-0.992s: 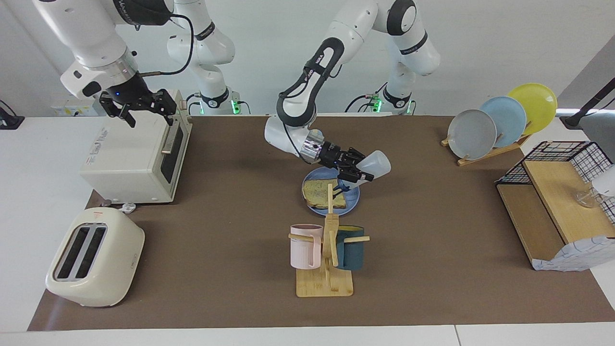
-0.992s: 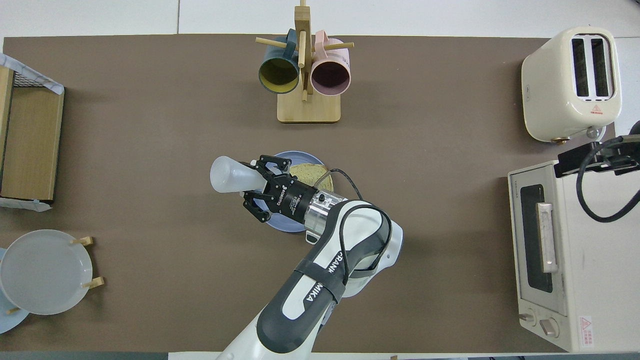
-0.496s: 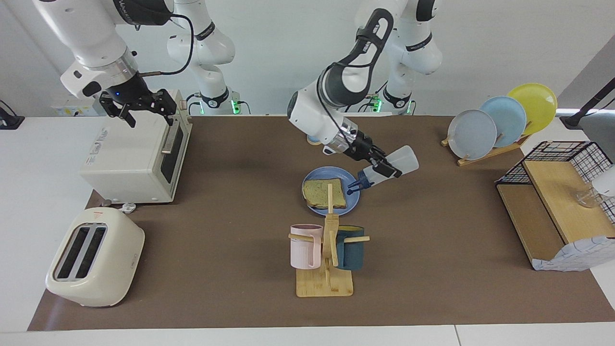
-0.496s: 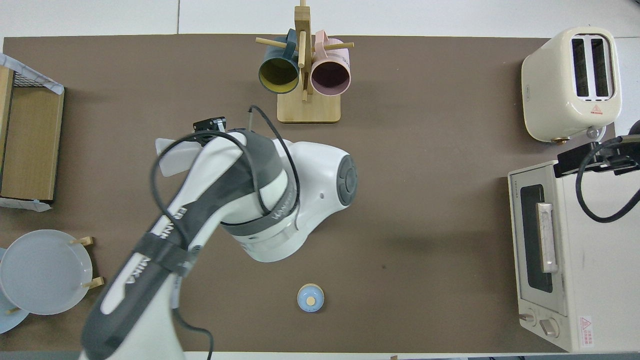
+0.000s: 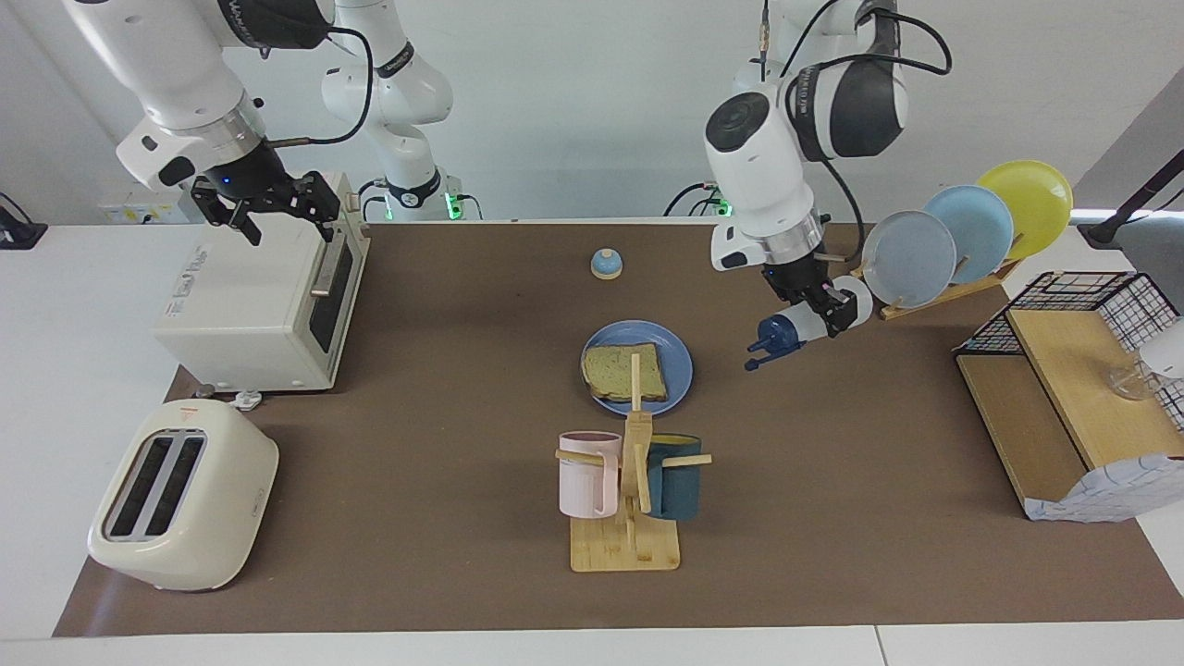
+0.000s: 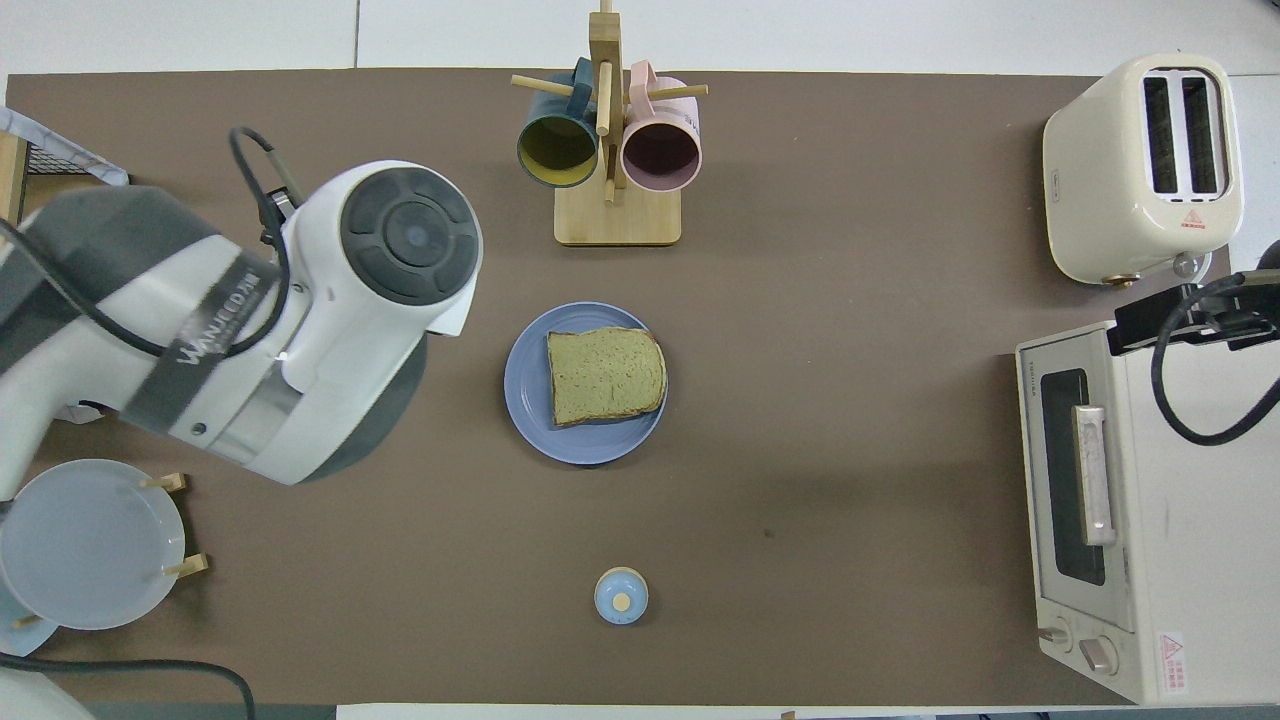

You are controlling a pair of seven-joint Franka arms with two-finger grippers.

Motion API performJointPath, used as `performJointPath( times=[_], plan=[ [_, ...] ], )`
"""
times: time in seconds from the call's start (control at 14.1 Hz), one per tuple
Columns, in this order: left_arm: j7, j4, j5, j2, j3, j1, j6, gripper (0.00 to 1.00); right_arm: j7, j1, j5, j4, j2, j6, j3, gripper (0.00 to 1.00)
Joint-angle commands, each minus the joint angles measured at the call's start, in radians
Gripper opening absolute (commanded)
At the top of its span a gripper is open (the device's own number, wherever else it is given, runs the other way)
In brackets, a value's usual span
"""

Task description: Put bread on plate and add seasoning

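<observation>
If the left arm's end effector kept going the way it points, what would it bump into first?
The left end effector, shut on the seasoning bottle, points downward. Probably the bottle's blue cap would meet the bare brown table beside the plate first, though depth is hard to judge.

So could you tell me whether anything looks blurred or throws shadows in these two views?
Overhead view: the left arm is slightly motion-blurred and hides its gripper. Facing view: sharp, with soft shadows under the plate and mug rack; the left gripper grips the seasoning.
</observation>
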Motion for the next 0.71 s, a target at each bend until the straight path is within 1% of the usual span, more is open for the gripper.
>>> performJointPath(
  times=[0.0,0.14,0.21,0.5,0.64],
  plan=[
    [-0.072,-0.039,-0.118,-0.031,-0.011,0.074,0.115,0.0,-0.018,-0.005,-0.007,-0.022,-0.017,0.017,0.005,1.0],
    [-0.178,-0.074,-0.179,-0.034,-0.011,0.108,0.242,0.0,-0.016,-0.005,-0.007,-0.023,-0.019,0.01,0.005,1.0],
    [-0.236,-0.101,-0.19,-0.037,-0.011,0.116,0.316,0.0,-0.013,-0.003,-0.007,-0.024,-0.019,0.01,0.005,1.0],
    [-0.446,-0.233,-0.192,-0.063,-0.011,0.173,0.621,0.0,-0.012,-0.002,-0.006,-0.027,-0.022,0.01,0.006,1.0],
    [-0.541,-0.305,-0.193,-0.065,-0.011,0.199,0.804,0.0,-0.012,-0.002,-0.006,-0.027,-0.022,0.01,0.006,1.0]
  ],
)
